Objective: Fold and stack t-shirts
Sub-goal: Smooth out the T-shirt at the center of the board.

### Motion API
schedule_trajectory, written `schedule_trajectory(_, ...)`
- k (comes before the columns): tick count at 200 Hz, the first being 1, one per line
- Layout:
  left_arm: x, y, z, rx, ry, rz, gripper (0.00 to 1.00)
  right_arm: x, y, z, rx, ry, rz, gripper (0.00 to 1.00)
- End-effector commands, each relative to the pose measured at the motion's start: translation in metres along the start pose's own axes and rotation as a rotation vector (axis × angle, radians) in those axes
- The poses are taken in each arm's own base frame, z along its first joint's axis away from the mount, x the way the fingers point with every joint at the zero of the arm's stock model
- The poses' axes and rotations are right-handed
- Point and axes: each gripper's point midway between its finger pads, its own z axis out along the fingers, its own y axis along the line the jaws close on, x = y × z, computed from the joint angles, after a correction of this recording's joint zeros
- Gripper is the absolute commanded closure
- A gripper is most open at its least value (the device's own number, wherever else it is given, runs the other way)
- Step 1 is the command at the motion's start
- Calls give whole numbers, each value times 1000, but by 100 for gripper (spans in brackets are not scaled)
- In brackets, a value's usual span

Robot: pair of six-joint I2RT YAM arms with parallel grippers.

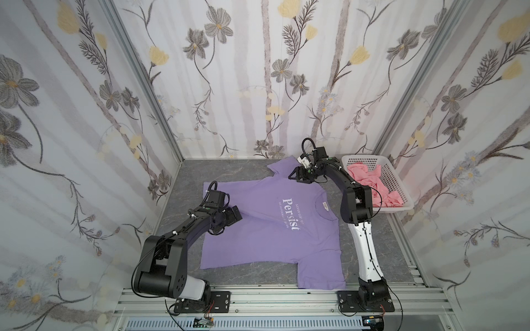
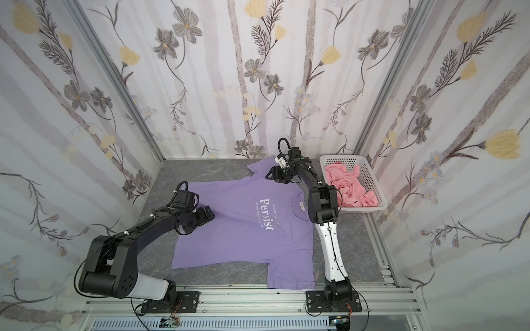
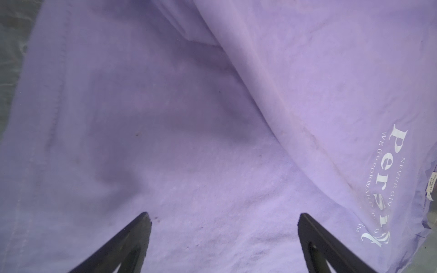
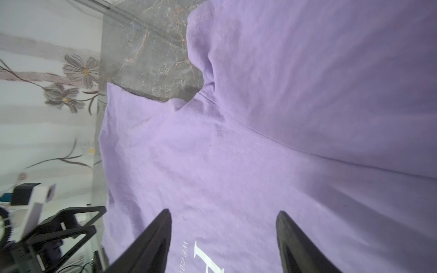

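surface: grey marbled tabletop (image 1: 229, 173) | on it: purple t-shirt (image 1: 258, 235) spread out; white basket (image 1: 397, 183)

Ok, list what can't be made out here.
- Small lettering on the purple t-shirt: tiny in both top views, cut off at the right wrist view's edge.
- Pink garment in the basket: crumpled, partly behind the right arm.
- Middle of the shirt's hem: behind the left hand in both top views.
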Motion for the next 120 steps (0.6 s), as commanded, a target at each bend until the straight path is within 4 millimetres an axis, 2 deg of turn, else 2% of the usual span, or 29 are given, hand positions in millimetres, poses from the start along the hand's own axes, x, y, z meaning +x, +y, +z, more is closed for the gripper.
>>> schedule_trajectory(1, -1, -7, 9, 32, 12, -30, 0, 2, 11, 3, -50, 20, 61, 30)
schedule_trajectory(32, 15, 3, 17, 10, 58, -73, 0, -7, -24, -7, 80, -28, 131, 30)
schedule_trajectory(66, 28, 12, 8, -16, 78, -69, 0, -16, -62, -25, 163, -77, 233, 30)
schedule_trajectory(93, 39, 24, -2, -60, 90, -51, 0, -26, -79, -40, 197, -113, 252, 30)
schedule_trajectory(120, 61, 35, -8, -50, 110, -91, 0, -32, -90, -48, 213, -136, 281, 30)
